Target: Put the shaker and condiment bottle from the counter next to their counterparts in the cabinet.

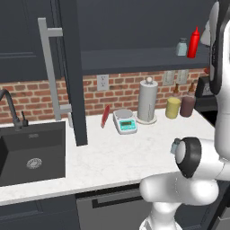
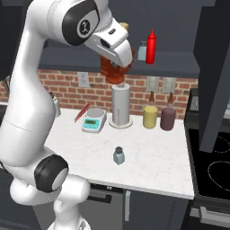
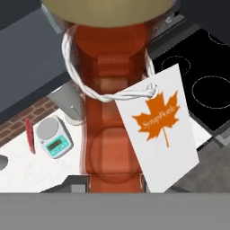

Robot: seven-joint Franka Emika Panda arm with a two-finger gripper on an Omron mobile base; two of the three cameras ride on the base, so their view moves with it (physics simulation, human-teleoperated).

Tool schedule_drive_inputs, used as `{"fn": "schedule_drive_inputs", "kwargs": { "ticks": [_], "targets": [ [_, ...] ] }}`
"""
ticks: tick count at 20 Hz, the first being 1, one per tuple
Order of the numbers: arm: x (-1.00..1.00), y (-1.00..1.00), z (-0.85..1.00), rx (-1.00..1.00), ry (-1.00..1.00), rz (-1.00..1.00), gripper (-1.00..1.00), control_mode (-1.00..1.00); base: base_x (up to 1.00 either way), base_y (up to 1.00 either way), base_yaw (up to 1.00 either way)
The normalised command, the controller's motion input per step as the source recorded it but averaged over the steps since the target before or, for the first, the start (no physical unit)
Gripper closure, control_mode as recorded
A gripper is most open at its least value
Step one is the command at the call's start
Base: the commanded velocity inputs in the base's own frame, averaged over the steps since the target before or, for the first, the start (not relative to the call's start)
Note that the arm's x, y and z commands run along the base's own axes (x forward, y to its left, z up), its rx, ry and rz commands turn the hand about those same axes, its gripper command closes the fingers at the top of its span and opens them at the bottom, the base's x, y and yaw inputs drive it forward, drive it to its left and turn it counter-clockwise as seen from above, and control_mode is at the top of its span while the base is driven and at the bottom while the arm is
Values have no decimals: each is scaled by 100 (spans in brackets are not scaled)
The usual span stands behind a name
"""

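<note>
My gripper is shut on the condiment bottle, held high above the counter, in front of the cabinet shelf. In the hand view the amber ribbed bottle looms close, with its tan cap and a white maple-leaf tag. The shaker stands on the counter near the front edge; the arm's shoulder partly hides the shaker in the left base view. On the shelf stand the red squeeze bottle and the look-alike shaker. The cabinet door hangs open.
A paper towel roll, a small scale, a yellow canister and a maroon canister line the brick wall. The black sink lies at the left, a stove at the right.
</note>
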Motion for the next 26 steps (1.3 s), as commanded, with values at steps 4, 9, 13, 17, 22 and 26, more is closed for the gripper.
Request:
{"fn": "schedule_drive_inputs", "kwargs": {
  "ticks": [4,9,13,17,22,26],
  "targets": [
    [7,0,0,-19,-14,6,100,-100,0,0,0],
    [29,-19,0,-10,-12,9,100,-100,0,0,0],
    [18,-18,-3,-6,-5,9,100,-100,0,0,0],
    [19,-10,-6,-10,-1,8,100,-100,0,0,0],
    [20,-7,-9,-11,0,7,100,-100,0,0,0],
    [14,-10,0,-8,0,3,100,-100,0,0,0]
  ]
}}
